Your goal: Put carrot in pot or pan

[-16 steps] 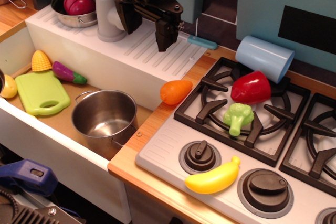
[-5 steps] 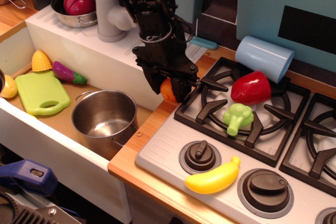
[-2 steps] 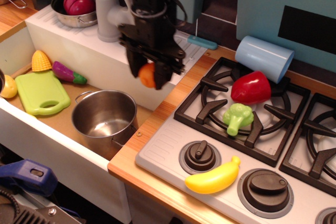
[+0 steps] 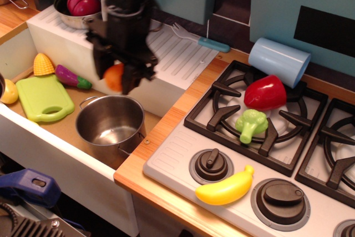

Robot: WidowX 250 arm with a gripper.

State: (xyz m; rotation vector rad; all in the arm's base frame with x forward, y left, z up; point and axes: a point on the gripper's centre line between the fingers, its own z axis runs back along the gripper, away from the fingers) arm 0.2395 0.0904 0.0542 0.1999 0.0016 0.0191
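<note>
My black gripper (image 4: 116, 79) is shut on the stubby orange carrot (image 4: 113, 76) and holds it in the air just above the far rim of the pot. The fingers cover much of the carrot. The shiny steel pot (image 4: 111, 121) stands empty in the sink well, below and slightly in front of the gripper.
In the sink lie a green cutting board (image 4: 44, 98), corn (image 4: 43, 64) and an eggplant (image 4: 73, 77). A metal bowl (image 4: 80, 9) of red vegetables sits on the drainer. On the stove are a red pepper (image 4: 265, 92), broccoli (image 4: 251, 124), banana (image 4: 224, 188) and blue cup (image 4: 279, 60).
My gripper closed on the carrot at the counter beside the stove, lifted it, and carried it left to above the pot's far rim.
</note>
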